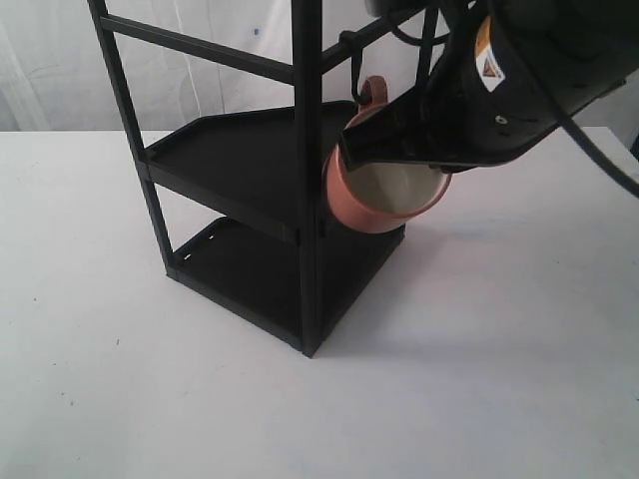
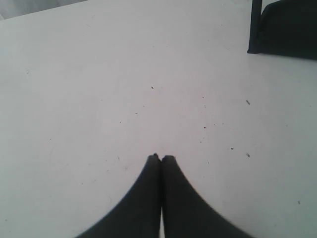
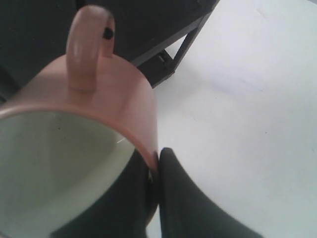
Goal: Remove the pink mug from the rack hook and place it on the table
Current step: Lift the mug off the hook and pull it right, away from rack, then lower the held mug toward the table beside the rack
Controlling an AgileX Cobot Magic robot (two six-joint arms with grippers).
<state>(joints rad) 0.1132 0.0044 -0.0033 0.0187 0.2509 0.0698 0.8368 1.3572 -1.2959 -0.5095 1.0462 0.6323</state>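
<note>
Two grippers show, and only one is at work. Your right gripper [image 1: 355,143] [image 3: 156,157] is pinching the wall of the pink mug [image 1: 384,198] [image 3: 106,101] at the rim. One finger [image 3: 126,201] lies against the cream inside and the other [image 3: 190,203] against the pink outside.

The mug sits in the upper middle of the exterior frame, right of the rack's [image 1: 306,210] front post. It is tilted with its mouth facing the camera and is clear of the table [image 1: 499,389]. Its loop handle points up toward the top rail. In the right wrist view, the black tip of the rack hook [image 3: 107,33] shows inside that loop, so the handle is around the hook.

Your left gripper [image 2: 161,157] has its fingers pressed together on nothing. It hangs over bare table [image 2: 99,74], with a corner of the rack [image 2: 285,29] beyond it.
</note>
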